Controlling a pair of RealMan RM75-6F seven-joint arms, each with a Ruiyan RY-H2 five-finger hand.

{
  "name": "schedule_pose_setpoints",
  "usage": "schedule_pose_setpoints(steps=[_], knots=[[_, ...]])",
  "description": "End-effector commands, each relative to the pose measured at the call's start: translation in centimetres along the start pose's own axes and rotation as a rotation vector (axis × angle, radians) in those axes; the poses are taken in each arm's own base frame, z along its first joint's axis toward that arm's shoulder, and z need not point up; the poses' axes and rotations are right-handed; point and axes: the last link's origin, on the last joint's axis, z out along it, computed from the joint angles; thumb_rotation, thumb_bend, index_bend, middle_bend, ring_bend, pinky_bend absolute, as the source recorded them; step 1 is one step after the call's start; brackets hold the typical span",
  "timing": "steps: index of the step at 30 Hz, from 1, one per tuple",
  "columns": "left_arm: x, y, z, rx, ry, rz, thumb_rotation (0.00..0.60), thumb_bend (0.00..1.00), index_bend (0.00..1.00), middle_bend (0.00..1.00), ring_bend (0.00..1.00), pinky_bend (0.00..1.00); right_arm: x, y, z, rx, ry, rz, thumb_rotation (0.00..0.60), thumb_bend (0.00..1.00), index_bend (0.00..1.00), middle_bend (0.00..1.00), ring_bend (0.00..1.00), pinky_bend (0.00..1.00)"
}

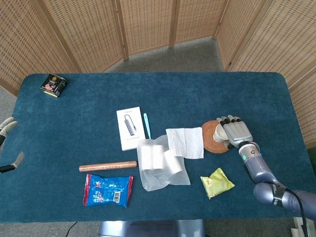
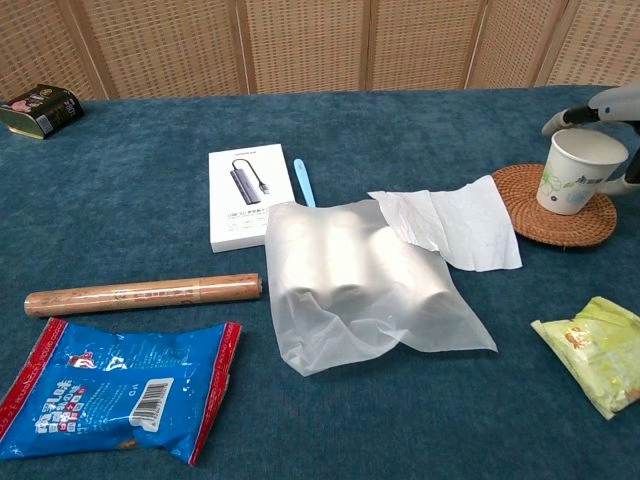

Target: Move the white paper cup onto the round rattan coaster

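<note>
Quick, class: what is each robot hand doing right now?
Left hand: open, holding nothing.
Right hand: fingers spread beside the cup on the coaster.

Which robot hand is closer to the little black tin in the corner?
The left hand. It sits at the table's left edge, on the same side as the black tin. The right hand is far across the table, by the white paper cup.
</note>
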Motion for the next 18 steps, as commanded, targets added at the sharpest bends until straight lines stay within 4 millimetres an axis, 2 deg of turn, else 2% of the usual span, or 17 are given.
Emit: schedule_pose_setpoints(steps=[1,5,18], knots=[[0.0,0.0,0.0,-0.002,-0.003,0.001,0.6,0.48,0.0,0.0,0.0,0.0,0.0,0.1,-0.1,0.0,-0.001,-0.001,0.6,0.37,0.0,0.0,0.0,0.04],[0.0,0.1,0.0,-0.003,-0.003,0.002,0.6,0.48,0.0,0.0,0.0,0.0,0.0,0.4,-0.4,-0.009,-0.004,-0.01,0.6,0.38,0.0,0.0,0.0,0.0],[0.1,0.3,0.0,-0.013,-0.004,0.005,0.6,0.48,0.0,0.0,0.0,0.0,0.1,2.8,-1.3,-0.082,-0.002,-0.025,0.6,0.43,0.0,0.0,0.0,0.0]])
